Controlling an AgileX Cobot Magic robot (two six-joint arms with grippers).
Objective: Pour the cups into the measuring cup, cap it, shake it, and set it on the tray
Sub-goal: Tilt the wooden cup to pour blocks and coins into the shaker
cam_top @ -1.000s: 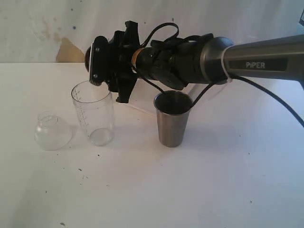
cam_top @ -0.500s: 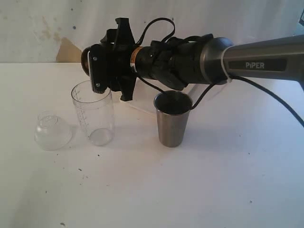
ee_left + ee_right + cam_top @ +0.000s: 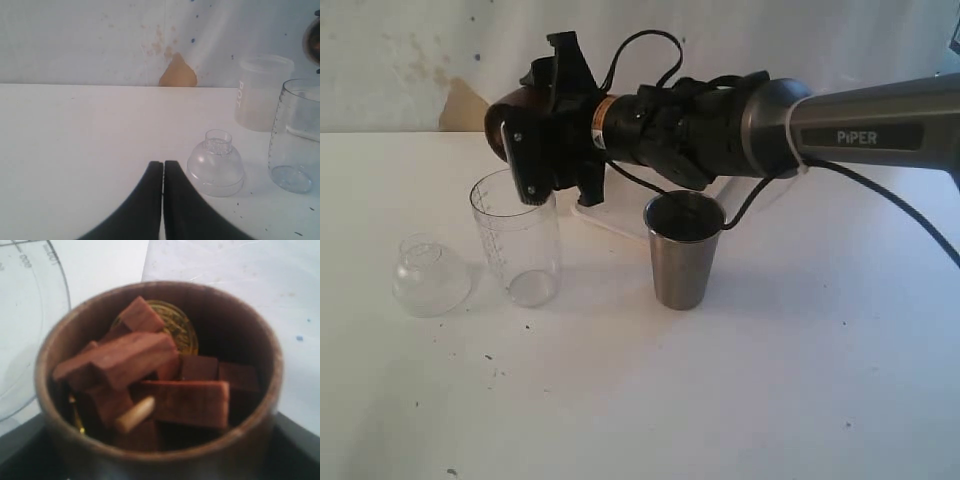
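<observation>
— Fingers of the right arm (image 3: 525,165): what have they got?
— They stand wide and are clamped on either side of the wooden cup (image 3: 150,460), which hangs just above the measuring cup's (image 3: 517,245) rim. Brown wooden blocks (image 3: 150,360), a gold disc (image 3: 176,326) and a pale peg lie inside the wooden cup.
— And the measuring cup itself?
— It stands upright on the desk (image 3: 740,400), clear down to its base. The cap (image 3: 430,277) sits just beside it, knob up, not touching. The steel tumbler (image 3: 683,255) stands near it on the opposite side, upright. The tray (image 3: 610,218) lies behind it, mostly hidden by the arm, and a frosted cup (image 3: 262,92) stands behind it too.
— What about the fingers of the left arm (image 3: 150,195)?
— They are pressed together with nothing between them, high over the desk, on the cap's far side from the measuring cup.
</observation>
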